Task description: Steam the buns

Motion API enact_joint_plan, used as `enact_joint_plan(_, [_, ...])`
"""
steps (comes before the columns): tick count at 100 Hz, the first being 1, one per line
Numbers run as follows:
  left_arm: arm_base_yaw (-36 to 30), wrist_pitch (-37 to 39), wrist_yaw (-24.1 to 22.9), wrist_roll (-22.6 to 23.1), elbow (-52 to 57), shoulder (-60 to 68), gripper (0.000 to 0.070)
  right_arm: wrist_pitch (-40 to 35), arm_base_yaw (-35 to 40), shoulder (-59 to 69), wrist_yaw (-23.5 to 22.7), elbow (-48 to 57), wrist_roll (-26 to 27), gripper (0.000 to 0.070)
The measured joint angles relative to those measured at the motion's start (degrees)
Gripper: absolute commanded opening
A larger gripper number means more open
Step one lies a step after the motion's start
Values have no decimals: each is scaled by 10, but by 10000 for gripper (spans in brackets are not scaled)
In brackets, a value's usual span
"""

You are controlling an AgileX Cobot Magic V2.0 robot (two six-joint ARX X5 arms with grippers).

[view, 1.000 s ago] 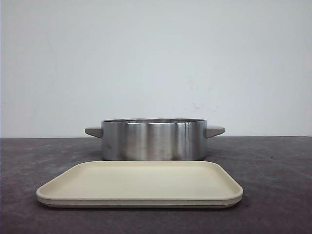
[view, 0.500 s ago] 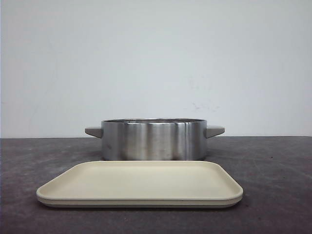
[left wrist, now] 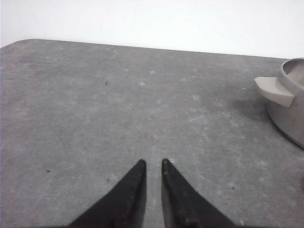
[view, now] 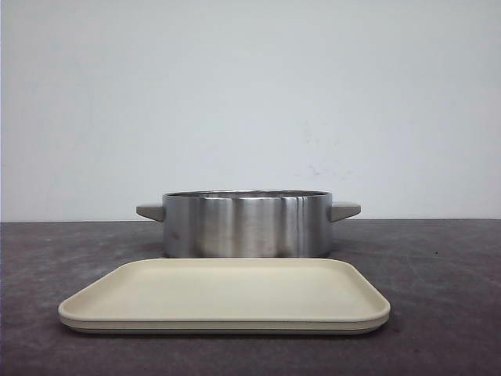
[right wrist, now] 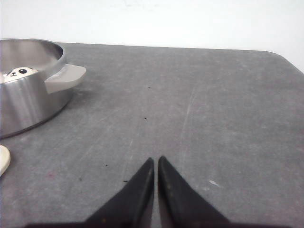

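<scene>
One white bun [right wrist: 19, 72] with black panda eyes peeks over the rim inside the steel pot [right wrist: 23, 104] in the right wrist view; the rest of the pot's inside is hidden. From the front the pot [view: 246, 227] shows only its wall, and no buns show there. The beige tray [view: 227, 294] in front of it is bare. My right gripper [right wrist: 156, 159] hovers over bare table to the right of the pot, shut and empty. To the pot's left, my left gripper [left wrist: 153, 162] is also over bare table, its fingers a narrow slit apart with nothing between them.
The pot has a grey handle on each side [left wrist: 274, 91] [right wrist: 65, 77]. A corner of the tray [right wrist: 2, 160] shows in the right wrist view. The grey table ends at a white wall behind. Neither arm shows in the front view.
</scene>
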Motion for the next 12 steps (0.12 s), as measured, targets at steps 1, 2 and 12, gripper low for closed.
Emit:
enact_joint_plan(1, [0,0,0,0,0,0,26,0,0,0,0,0,0,7])
enact_joint_plan(2, [0,0,0,0,0,0,26,0,0,0,0,0,0,7])
enact_joint_plan(12, [0,0,0,0,0,0,26,0,0,0,0,0,0,7])
